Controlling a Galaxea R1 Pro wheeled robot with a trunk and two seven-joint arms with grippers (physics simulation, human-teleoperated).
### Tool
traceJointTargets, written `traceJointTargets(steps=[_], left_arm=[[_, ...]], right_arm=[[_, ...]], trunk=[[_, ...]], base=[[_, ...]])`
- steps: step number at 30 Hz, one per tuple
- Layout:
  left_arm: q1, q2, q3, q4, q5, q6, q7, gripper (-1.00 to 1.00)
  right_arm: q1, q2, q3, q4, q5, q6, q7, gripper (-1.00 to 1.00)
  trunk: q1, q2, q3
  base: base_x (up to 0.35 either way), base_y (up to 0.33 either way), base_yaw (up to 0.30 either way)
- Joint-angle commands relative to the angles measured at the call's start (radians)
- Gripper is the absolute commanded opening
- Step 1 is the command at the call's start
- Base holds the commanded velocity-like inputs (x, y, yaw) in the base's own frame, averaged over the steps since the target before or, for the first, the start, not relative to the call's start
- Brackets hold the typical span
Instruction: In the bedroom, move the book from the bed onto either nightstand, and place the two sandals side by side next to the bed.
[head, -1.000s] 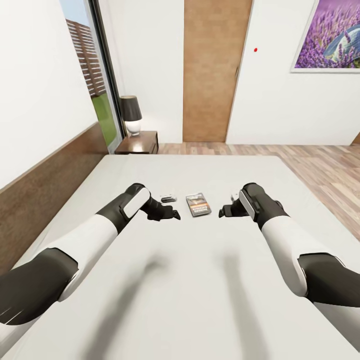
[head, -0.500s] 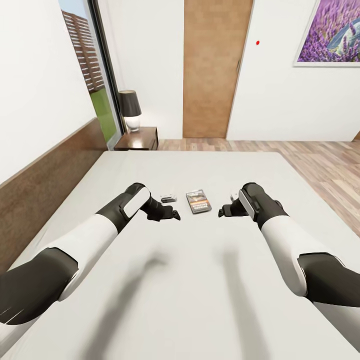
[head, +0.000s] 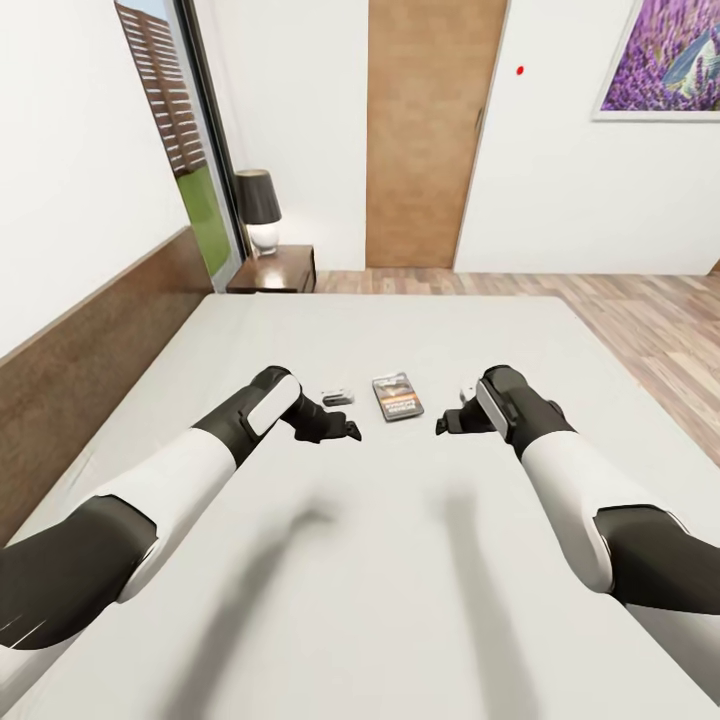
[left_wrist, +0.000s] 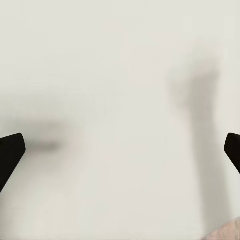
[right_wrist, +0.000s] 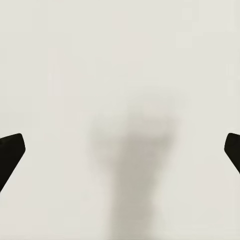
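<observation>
Book (head: 396, 399) lay flat on the mattress of the bed (head: 420, 600), mid-width, cover up, orange band showing. Small pale object (head: 338, 397) just beside the book, on its headboard side; identity not clear. Left gripper (head: 340, 430) hovered just short of the book, on that same side; right gripper (head: 445, 424) hovered near the book's opposite edge, apart from it. Neither touching the book.

Both wrist views showed dark fingertips (left_wrist: 11, 152) (right_wrist: 11, 152) at the far edges of frame with bare mattress between: both claws spread wide, holding nothing.

Nightstand (head: 275, 270) stood beyond the book, past the far end of the bed, by the headboard (head: 80, 390) corner, lamp (head: 259, 209) on top. No sandals seen here.

Judged step: reach for the book. Thin paperback on soft mattress, so little edge to catch. Best to bring one claw, probably the right, down over a short edge with the fingers straddling it, press lightly into the mattress, close slowly. Nightstand well apart from the book, likely needing a base move after the lift
</observation>
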Motion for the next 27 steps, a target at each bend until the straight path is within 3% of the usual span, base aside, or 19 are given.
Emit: traceJointTargets(steps=[1, 15, 27], left_arm=[[-0.001, 0.0, -0.004, -0.001, 0.011, 0.002, 0.01, 1.0], [0.001, -0.007, -0.004, 0.054, 0.006, 0.002, 0.023, 1.0], [0.002, -0.011, 0.0, 0.075, 0.009, 0.002, 0.122, 1.0]], right_arm=[[-0.001, 0.0, 0.005, 0.0, 0.001, 0.004, 0.004, 1.0], [0.0, 0.003, 0.049, 0.0, 0.0, 0.004, 0.005, 1.0], [-0.001, 0.003, 0.058, 0.001, 0.0, 0.004, 0.005, 1.0]], trunk=[[0.0, 0.0, -0.002], [0.0, 0.0, -0.025], [0.0, 0.0, -0.044]], base=[[0.0, 0.0, 0.0], [0.0, 0.0, 0.0], [0.0, 0.0, 0.0]])
